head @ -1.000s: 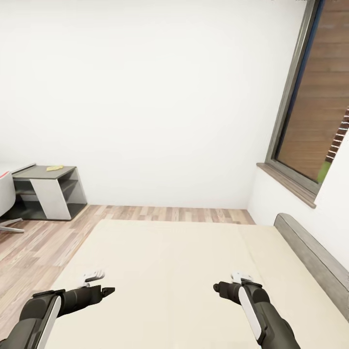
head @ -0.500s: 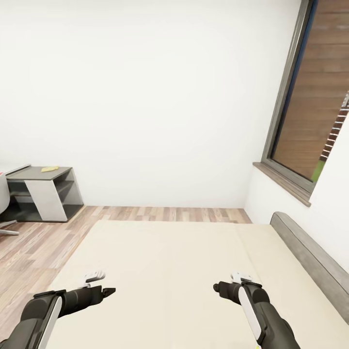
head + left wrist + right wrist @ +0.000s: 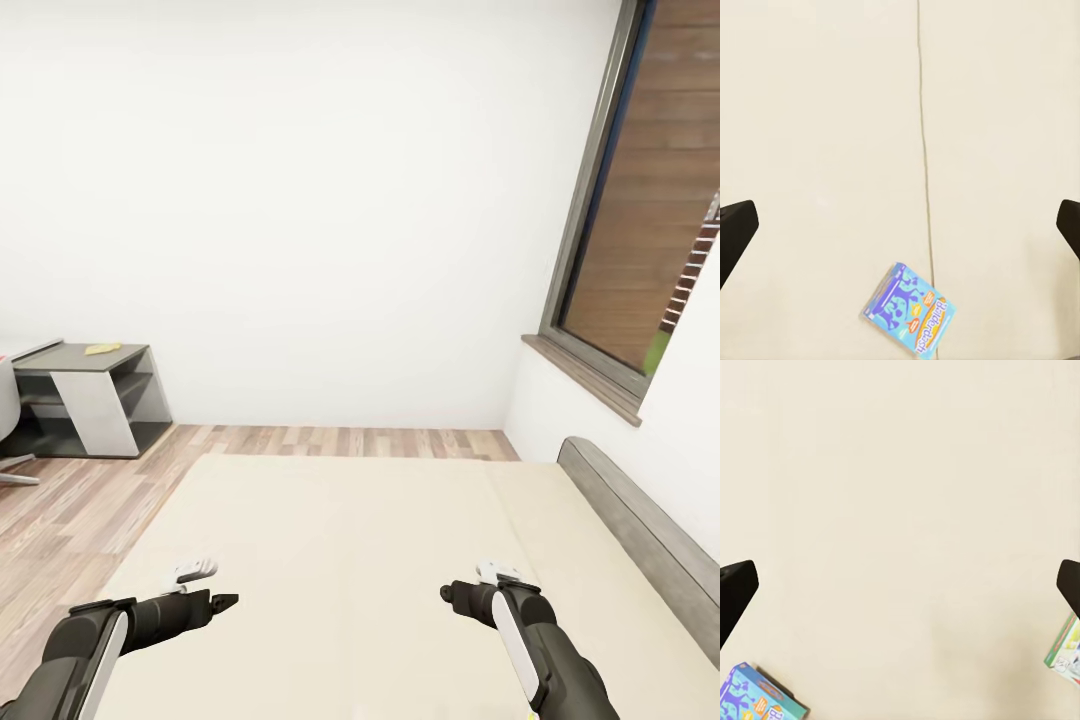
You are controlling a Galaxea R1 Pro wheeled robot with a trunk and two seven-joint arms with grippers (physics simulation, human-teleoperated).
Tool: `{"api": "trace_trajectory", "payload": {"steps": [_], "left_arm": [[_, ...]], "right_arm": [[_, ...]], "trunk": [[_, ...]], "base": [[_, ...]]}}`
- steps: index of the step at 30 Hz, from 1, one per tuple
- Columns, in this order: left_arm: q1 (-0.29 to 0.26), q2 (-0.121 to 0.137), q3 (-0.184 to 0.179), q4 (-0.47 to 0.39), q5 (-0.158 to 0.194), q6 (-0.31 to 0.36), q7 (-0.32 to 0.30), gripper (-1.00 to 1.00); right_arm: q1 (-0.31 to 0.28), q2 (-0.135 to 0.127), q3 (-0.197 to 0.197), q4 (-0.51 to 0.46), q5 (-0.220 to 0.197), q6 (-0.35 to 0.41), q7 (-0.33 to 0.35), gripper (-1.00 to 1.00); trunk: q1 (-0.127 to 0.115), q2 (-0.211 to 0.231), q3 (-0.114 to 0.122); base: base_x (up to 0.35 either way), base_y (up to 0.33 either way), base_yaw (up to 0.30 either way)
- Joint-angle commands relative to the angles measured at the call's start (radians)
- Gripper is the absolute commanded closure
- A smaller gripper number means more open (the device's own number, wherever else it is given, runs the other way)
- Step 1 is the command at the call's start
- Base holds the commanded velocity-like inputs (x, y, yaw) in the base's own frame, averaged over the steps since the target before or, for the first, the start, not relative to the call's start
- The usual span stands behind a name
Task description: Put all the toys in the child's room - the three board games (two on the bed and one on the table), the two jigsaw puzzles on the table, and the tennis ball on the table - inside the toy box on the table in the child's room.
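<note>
I am looking over a cream bed (image 3: 380, 560) with both arms held low above it. My left gripper (image 3: 225, 600) and right gripper (image 3: 447, 592) are open and hold nothing; their dark fingers (image 3: 735, 229) (image 3: 735, 585) stand wide apart in the wrist views. A blue board game (image 3: 909, 307) lies flat on the bed in the left wrist view, beside a seam in the cover. The right wrist view has the same kind of blue box (image 3: 757, 699) at one corner and a green and white board game (image 3: 1066, 649) cut off by the frame's edge. Toy box and table are out of view.
A grey shelf unit (image 3: 95, 395) with a yellow item (image 3: 102, 348) on top stands at the far left on the wood floor (image 3: 80, 500). A chair's edge (image 3: 8, 425) is beside it. The grey headboard (image 3: 640, 535) and a window (image 3: 650, 200) line the right.
The whole picture shifted slightly between one second and half a second ago, so the camera moved. Since then nothing has changed; both arms keep their pose.
</note>
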Motion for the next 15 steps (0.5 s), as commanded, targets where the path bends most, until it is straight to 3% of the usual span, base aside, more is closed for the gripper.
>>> {"api": "trace_trajectory", "payload": {"steps": [1,15], "left_arm": [[-0.001,0.0,0.001,0.0,-0.001,0.006,-0.005,-1.0],[-0.001,0.0,0.001,-0.001,-0.001,0.006,-0.005,-1.0]], "right_arm": [[-0.001,0.001,-0.002,-0.001,-0.011,0.004,-0.007,-1.0],[-0.001,0.001,-0.001,0.0,-0.013,0.004,-0.007,-1.0]], "trunk": [[0.001,-0.002,-0.003],[0.001,-0.002,-0.022]], "base": [[0.0,0.0,0.0],[0.0,0.0,0.0]]}}
